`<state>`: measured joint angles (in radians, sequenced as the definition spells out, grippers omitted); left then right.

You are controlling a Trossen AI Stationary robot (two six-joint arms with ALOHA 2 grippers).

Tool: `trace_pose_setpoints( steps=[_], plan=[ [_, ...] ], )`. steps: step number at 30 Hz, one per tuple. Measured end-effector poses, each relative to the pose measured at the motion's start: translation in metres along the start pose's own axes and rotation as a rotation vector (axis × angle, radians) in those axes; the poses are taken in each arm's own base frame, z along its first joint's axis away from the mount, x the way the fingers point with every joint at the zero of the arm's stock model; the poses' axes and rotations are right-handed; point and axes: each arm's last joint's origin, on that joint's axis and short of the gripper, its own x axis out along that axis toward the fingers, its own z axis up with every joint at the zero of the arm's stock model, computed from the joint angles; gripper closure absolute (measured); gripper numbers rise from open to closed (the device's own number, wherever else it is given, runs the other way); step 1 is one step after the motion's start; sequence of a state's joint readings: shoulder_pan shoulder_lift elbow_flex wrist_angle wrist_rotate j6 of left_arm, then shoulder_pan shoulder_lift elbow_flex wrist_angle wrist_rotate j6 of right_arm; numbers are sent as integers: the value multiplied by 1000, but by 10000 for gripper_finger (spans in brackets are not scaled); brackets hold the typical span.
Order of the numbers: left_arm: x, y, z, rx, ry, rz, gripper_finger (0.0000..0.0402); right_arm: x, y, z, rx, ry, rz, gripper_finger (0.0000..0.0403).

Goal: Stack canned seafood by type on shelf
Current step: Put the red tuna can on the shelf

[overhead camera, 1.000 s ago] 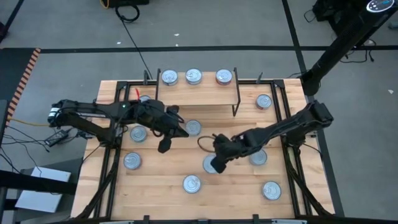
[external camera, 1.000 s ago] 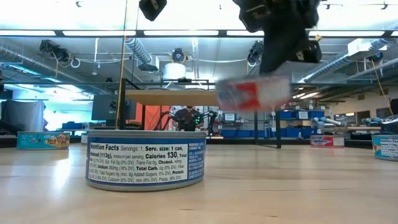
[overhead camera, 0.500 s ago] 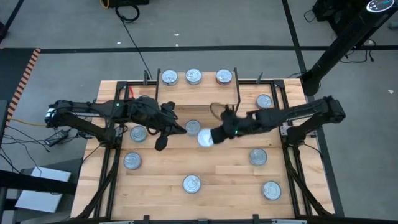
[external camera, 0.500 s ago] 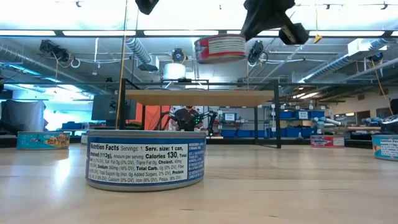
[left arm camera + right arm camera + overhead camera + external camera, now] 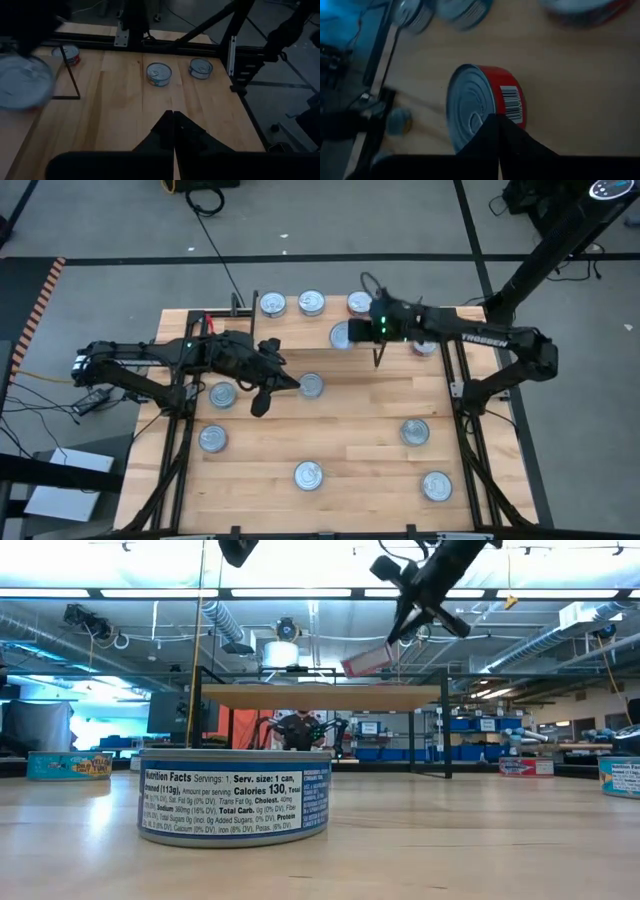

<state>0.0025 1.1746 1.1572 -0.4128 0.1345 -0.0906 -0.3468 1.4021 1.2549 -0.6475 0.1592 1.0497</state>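
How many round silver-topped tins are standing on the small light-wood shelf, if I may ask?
3, in a row along the shelf's back edge: left tin, middle tin, right tin. A red tin hangs tilted above it in the right gripper. Arm could hide another.

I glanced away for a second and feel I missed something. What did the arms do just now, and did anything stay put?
The right gripper, shut on a red-labelled can, carried it up from the table's middle to over the shelf, beside the three cans at its back edge. The can now hangs tilted above the board. The left gripper stayed shut and empty near the table's middle, and the other cans on the table have not moved.
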Motion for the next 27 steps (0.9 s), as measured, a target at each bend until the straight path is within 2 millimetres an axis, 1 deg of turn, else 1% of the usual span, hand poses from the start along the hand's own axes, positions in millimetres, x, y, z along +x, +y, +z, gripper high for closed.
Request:
trace_pose_setpoints(
  steps=[3,5,9,13,18,23,27],
  plan=[
    [-2,0,0,-1,3,2,399,3,-11,18,26,-3,-10,400],
    [-2,1,0,-3,0,11,399,4,-17,26,41,-3,-14,400],
    [-7,1,0,-13,-5,34,399,4,-25,32,46,2,-46,400],
    [-9,1,0,-10,-5,50,399,4,-31,34,34,14,-92,400],
    [-9,5,1,-8,-8,70,399,6,-23,36,-46,-17,-19,389],
    [-10,10,1,-12,-11,89,399,23,-11,28,-151,-11,21,391],
    [-11,13,1,-16,-12,100,399,38,-6,23,-201,12,-7,397]
  ],
)
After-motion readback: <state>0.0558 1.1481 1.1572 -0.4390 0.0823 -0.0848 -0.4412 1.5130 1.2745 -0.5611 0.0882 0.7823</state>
